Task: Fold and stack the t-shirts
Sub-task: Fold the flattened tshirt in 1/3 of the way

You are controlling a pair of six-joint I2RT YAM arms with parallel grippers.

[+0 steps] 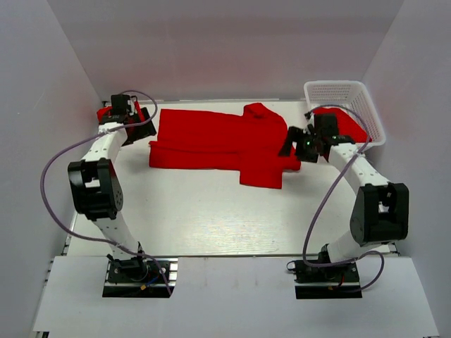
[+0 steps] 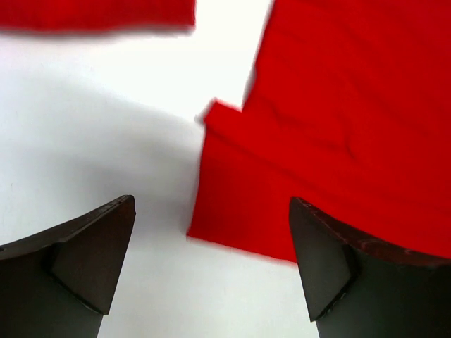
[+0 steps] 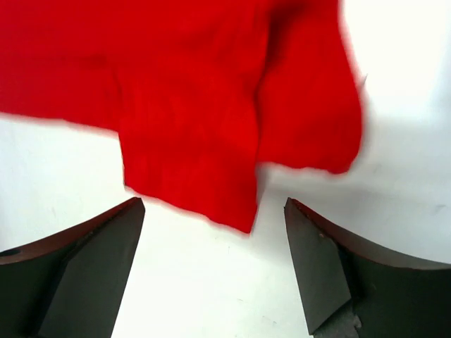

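Left gripper (image 2: 211, 204), right gripper (image 3: 214, 204) both spread, gripping nothing, red t-shirt (image 1: 211, 137) flat between them

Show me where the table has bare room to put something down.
The near half of the table is bare, bordered by the spread t-shirt on the far side and by the left arm and right arm at the sides. The far strip is crowded: t-shirt, white basket.
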